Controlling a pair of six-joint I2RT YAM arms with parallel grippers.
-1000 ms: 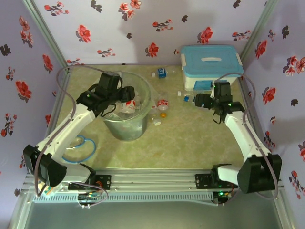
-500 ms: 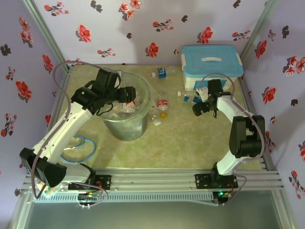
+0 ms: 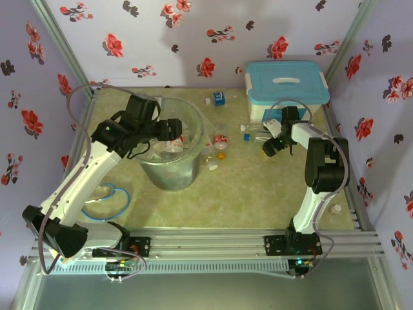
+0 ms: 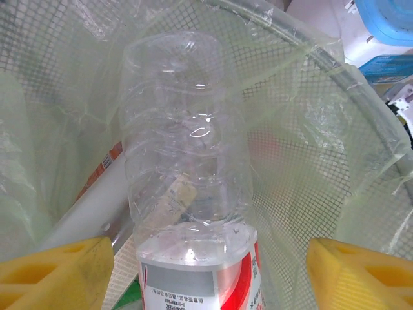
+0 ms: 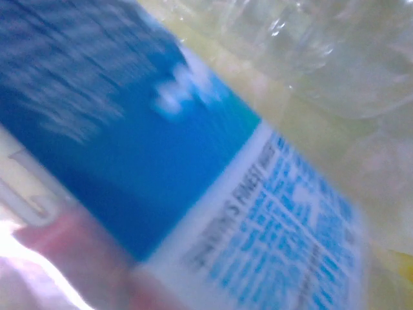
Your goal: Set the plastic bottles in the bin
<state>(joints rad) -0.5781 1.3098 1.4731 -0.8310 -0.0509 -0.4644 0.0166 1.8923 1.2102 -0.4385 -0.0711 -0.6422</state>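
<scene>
The bin (image 3: 169, 173), a grey mesh bucket lined with clear plastic, stands left of centre. My left gripper (image 3: 173, 128) hangs over its mouth. In the left wrist view a clear bottle with a red label (image 4: 188, 174) sits between the yellow fingertips (image 4: 55, 274) with a gap on each side, inside the bin's mesh wall (image 4: 303, 129). My right gripper (image 3: 269, 148) is low beside the bottles (image 3: 253, 131) in front of the box. A blurred blue bottle label (image 5: 161, 148) lies right against the right wrist camera and hides the fingers. More bottles lie at centre (image 3: 221, 139) and further back (image 3: 219, 98).
A white box with a light-blue lid (image 3: 286, 87) stands at the back right, close behind my right gripper. Two small bottles (image 3: 209, 159) lie just right of the bin. A blue cable loop (image 3: 111, 196) lies on the table at the left. Flowered walls close in three sides.
The right arm has folded up, its gripper swinging in low toward the bottles in front of the box. The left gripper has stayed over the bin, drawing back slightly.
</scene>
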